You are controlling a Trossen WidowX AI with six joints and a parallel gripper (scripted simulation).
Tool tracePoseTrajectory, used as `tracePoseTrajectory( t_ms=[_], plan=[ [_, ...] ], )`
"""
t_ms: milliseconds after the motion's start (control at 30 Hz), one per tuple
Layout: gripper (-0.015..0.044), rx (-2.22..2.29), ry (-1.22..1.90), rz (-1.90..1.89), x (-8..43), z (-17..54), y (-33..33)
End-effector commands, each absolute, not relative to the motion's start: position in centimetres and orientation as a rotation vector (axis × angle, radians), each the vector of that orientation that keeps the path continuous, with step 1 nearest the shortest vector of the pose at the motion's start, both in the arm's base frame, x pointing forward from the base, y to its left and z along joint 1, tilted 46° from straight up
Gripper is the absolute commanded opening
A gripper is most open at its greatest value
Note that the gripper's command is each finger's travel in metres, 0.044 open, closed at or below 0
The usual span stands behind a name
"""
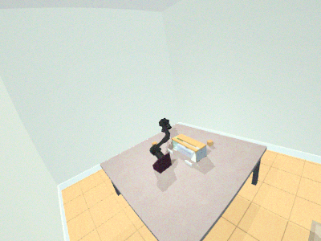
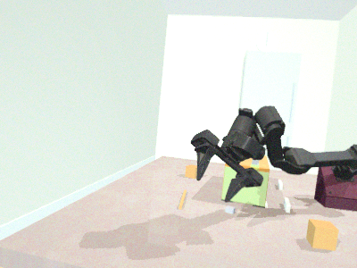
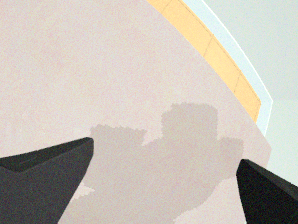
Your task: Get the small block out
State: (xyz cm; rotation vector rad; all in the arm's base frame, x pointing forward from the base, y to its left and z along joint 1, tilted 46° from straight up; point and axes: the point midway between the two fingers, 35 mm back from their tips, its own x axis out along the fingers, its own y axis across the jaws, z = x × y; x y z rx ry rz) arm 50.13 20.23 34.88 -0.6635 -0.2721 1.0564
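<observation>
While hand (image 2: 219,176) gapes wide, holding nothing | box (image 2: 256,192) partly hidden behind it | shelf block unseen

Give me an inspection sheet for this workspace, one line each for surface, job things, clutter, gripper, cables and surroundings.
Surface: pinkish table with dark legs, carrying the arm's shadow.
Job's things: box with an orange top stands upright beside the arm base; the block inside cannot be made out.
Clutter: orange cube near the exterior camera, another orange cube beyond the box, a thin orange stick, small white pieces around the box.
Gripper: gripper open wide, holding nothing, above the table next to the box.
Cables: nothing seen.
Surroundings: pale walls, white skirting, orange tiled floor.
</observation>
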Motion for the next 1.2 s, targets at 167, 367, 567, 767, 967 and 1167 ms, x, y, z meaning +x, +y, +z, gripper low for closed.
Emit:
tracePoseTrajectory(
  t_ms=[167,367,567,767,967,1167],
  plan=[
    [0.0400,-0.795,-0.446,1.018,48.1,38.6,22.1],
    [0.0400,-1.011,-0.778,0.892,43.3,45.5,25.1],
    [0.0400,-1.179,-1.117,0.680,36.7,52.6,27.1],
    [0.0400,-1.214,-1.332,0.462,29.5,59.1,26.5],
    [0.0400,-1.229,-1.514,0.245,23.2,63.5,25.3],
    [0.0400,-1.213,-1.731,-0.130,14.5,68.1,22.4]
  ],
)
